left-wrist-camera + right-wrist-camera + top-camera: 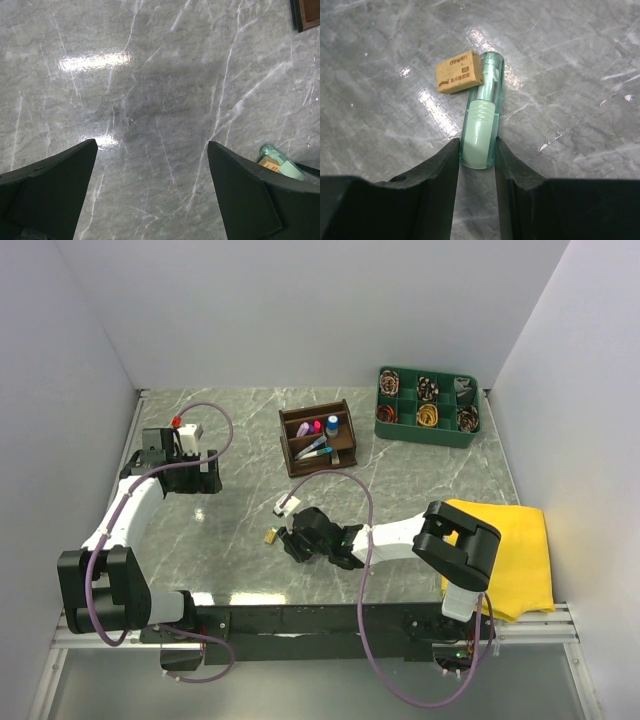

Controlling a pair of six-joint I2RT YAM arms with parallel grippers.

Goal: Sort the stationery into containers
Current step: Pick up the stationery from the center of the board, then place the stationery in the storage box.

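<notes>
In the right wrist view my right gripper (476, 142) is shut on the near end of a translucent green glue-stick-like tube (482, 110) that lies on the marble table. A tan eraser (459, 71) touches its far end on the left. From above, the right gripper (290, 540) is low at the table's centre front, with the tan eraser (271, 536) at its tip. The dark brown organiser (317, 438) stands behind it and holds several markers. My left gripper (152, 142) hangs open over bare marble at the left (195, 475).
A green tray (425, 435) of coiled cables stands at the back right. A yellow cloth (520, 550) lies at the front right under the right arm. White walls close in the table on three sides. The organiser's corner (307, 15) shows in the left wrist view.
</notes>
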